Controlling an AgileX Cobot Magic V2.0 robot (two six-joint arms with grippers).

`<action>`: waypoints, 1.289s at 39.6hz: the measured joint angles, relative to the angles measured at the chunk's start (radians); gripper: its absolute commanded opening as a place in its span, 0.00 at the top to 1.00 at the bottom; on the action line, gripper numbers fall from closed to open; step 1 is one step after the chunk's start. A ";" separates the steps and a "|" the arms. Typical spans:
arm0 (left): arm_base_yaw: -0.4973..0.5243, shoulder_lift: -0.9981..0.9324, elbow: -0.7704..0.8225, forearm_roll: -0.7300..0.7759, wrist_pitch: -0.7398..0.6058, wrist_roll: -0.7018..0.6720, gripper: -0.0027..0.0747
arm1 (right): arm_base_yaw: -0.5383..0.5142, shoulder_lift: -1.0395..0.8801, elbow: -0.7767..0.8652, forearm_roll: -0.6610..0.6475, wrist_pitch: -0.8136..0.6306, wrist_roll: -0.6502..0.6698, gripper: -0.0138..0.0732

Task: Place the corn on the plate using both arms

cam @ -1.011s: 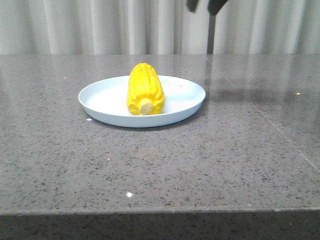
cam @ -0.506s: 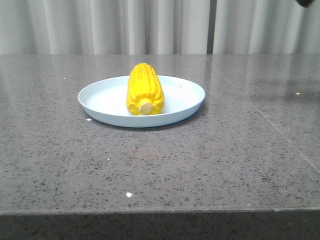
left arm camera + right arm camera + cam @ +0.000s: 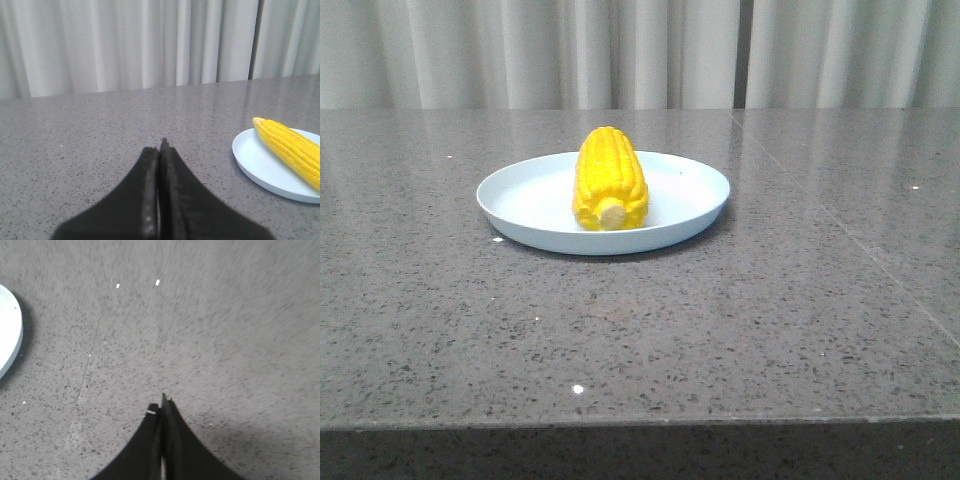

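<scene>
Counter (image 3: 740, 330): grey speckled stone, spanning the front view, with pale curtains (image 3: 520, 50) behind it. It carries one container only.

Plate (image 3: 685, 200): pale blue, round and shallow, resting flat on the counter a little left of centre in the front view. Contents: one item, the corn (image 3: 609, 178). The cob lies on its side across the plate's middle, pale stub end toward the camera, wholly inside the rim. Nothing else is in the plate. The left wrist view shows the same cob lying on the plate, and the right wrist view catches only an edge of the rim.

Left pincer (image 3: 159, 150): closed, fingers pressed together with nothing between them, held above bare counter, well apart from the plate.

Right pincer (image 3: 162, 405): likewise closed and empty, over bare counter, with the plate's edge off to one side. That picture is blurred.

Neither arm appears in the front view.

Assessment: placement appears complete, since the corn rests on the plate and both pincers are empty and away from it. The step in hand reads as the end of the retreat. The next move calls only for parking both arms away from the plate, without touching its rim.
</scene>
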 measured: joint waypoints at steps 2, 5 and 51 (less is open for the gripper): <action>0.000 0.000 0.000 0.000 0.000 0.000 0.99 | 0.000 -0.086 0.069 -0.015 -0.065 0.000 0.98; 0.000 0.000 0.000 0.000 0.000 0.000 0.99 | 0.000 -0.222 0.168 -0.021 -0.136 0.000 0.98; 0.000 0.000 0.000 0.002 0.000 0.000 0.99 | 0.000 -0.598 0.396 -0.028 -0.299 -0.002 0.98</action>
